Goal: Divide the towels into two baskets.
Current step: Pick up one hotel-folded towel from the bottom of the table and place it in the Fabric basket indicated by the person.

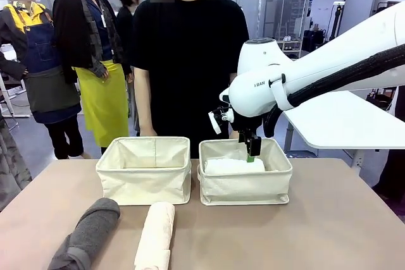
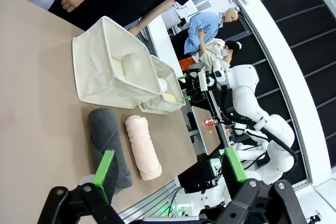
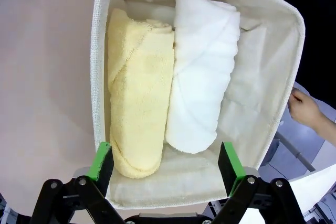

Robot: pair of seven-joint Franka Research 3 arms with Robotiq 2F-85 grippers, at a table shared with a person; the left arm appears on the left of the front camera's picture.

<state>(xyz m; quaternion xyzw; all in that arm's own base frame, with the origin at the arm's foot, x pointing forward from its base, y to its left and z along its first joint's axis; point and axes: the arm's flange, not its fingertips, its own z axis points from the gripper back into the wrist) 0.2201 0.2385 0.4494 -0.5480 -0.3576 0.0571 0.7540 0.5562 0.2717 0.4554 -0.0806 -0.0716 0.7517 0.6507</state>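
Observation:
Two cream canvas baskets stand side by side mid-table. The right basket (image 1: 245, 189) (image 3: 100, 51) holds a pale yellow towel (image 3: 137, 90) and a white towel (image 3: 199, 72) (image 1: 233, 165) lying side by side. The left basket (image 1: 144, 178) (image 2: 105, 72) looks empty. On the table in front lie a dark grey towel (image 1: 88, 235) (image 2: 109, 142) and a cream-peach towel (image 1: 156, 233) (image 2: 143, 147). My right gripper (image 1: 252, 150) (image 3: 165, 163) hangs open just above the right basket's towels, holding nothing. My left gripper (image 2: 170, 169) is open, above the table's near side, with nothing between its fingers.
A person in black stands right behind the baskets, arms hanging at the table's far edge; a hand (image 3: 304, 109) shows beside the right basket. More people stand farther back. Bare tabletop (image 1: 329, 226) lies right of and in front of the baskets.

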